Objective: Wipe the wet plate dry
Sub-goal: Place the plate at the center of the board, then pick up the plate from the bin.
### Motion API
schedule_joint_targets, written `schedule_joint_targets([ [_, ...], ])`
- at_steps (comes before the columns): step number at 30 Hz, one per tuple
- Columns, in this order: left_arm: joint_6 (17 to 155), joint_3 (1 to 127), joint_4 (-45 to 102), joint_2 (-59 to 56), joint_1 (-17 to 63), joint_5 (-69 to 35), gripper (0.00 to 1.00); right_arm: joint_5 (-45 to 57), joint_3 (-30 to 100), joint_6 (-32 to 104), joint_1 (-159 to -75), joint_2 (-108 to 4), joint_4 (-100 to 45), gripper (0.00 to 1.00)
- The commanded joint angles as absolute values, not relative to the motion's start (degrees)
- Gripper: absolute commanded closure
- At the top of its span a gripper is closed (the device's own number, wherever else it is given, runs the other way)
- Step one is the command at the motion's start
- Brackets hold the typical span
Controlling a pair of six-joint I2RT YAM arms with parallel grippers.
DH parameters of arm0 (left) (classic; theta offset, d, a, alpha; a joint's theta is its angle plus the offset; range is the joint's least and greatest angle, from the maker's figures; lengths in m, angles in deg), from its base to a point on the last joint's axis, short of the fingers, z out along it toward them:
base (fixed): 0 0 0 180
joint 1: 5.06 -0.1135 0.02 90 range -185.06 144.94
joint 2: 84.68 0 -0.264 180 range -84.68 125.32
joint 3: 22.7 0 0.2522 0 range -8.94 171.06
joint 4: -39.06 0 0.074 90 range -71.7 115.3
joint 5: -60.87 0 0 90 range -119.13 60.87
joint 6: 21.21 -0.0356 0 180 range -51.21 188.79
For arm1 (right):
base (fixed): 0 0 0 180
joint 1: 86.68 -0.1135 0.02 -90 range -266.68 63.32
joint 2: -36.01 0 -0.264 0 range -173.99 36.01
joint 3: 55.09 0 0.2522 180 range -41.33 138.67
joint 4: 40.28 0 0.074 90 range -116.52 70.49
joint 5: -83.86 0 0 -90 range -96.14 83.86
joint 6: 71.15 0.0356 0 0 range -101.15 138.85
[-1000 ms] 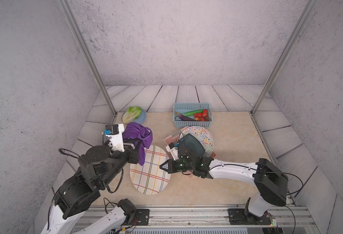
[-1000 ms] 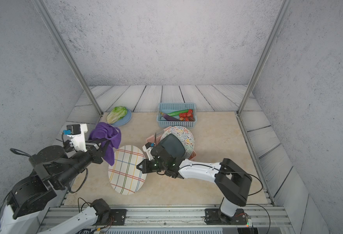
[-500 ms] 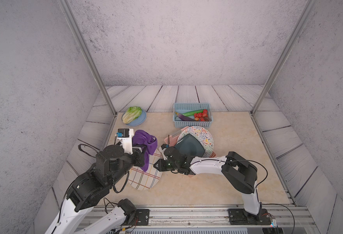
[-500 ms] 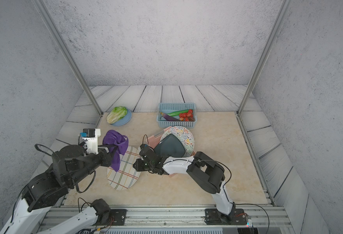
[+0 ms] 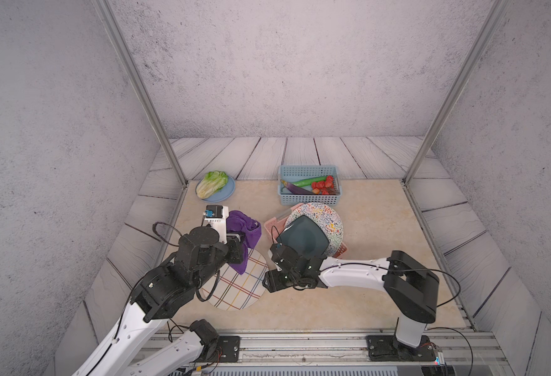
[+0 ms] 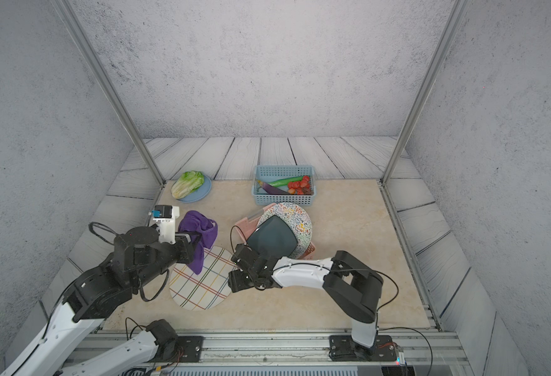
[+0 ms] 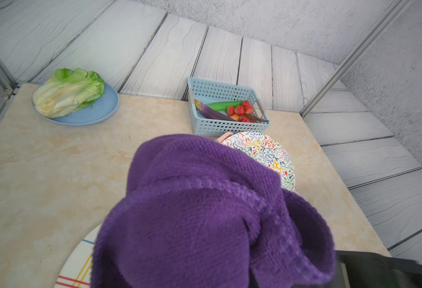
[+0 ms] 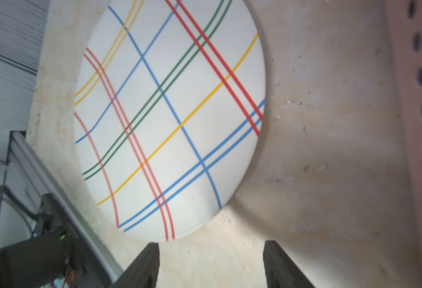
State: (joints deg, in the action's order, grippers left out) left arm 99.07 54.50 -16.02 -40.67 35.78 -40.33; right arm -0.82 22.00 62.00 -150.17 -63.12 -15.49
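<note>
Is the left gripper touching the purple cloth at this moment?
Touching. In both top views the purple cloth hangs from the shut left gripper, bunched around it.

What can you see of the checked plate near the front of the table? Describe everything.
The plate is round, white and glossy, crossed by thin red, blue, green and yellow lines. It appears to lie flat, pattern up, on the beige table. A purple cloth hangs over its far edge; contact is unclear. The open jaws of the right gripper sit just off its rim, not touching.
</note>
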Motion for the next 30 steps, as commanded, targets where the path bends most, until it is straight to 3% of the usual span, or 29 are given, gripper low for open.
schedule_joint_targets([
  [1, 99.76, 52.71, -12.57, -40.27, 35.14, -41.43, 1.0, -7.65, 22.38, 58.04, -149.12, -53.22, -6.46, 0.37],
  [4, 99.88, 49.48, -10.12, -36.68, 35.02, -39.97, 1.0, -11.39, 21.32, 53.75, -142.29, -44.73, -1.48, 0.49],
  [6, 100.18, 47.49, -8.28, -32.39, 35.11, -37.56, 1.0, -6.23, 20.58, 51.54, -132.54, -41.85, 1.22, 0.56],
  [8, 100.48, 46.15, -5.93, -28.3, 35.03, -35.36, 1.0, -1.68, 20.8, 48.32, -123.71, -41.49, 3.25, 0.57],
  [12, 101.8, 43.68, -1.62, -23.0, 35.06, -34.43, 1.0, 3.93, 23.55, 42.84, -115.05, -46.69, 5.03, 0.52],
  [18, 102.2, 41.46, 1.9, -15.75, 35.02, -33.96, 1.0, 4.96, 27.45, 41.38, -111.45, -56.5, 5.99, 0.45],
  [23, 102.91, 40.72, 4.46, -9.36, 34.99, -32.6, 1.0, 8.17, 27.99, 41.3, -111.0, -61.24, 4.58, 0.46],
  [30, 103.14, 41.26, 12.77, 1.27, 34.93, -27.21, 1.0, 21.94, 24.07, 44.56, -111.04, -67.14, -4.86, 0.47],
])
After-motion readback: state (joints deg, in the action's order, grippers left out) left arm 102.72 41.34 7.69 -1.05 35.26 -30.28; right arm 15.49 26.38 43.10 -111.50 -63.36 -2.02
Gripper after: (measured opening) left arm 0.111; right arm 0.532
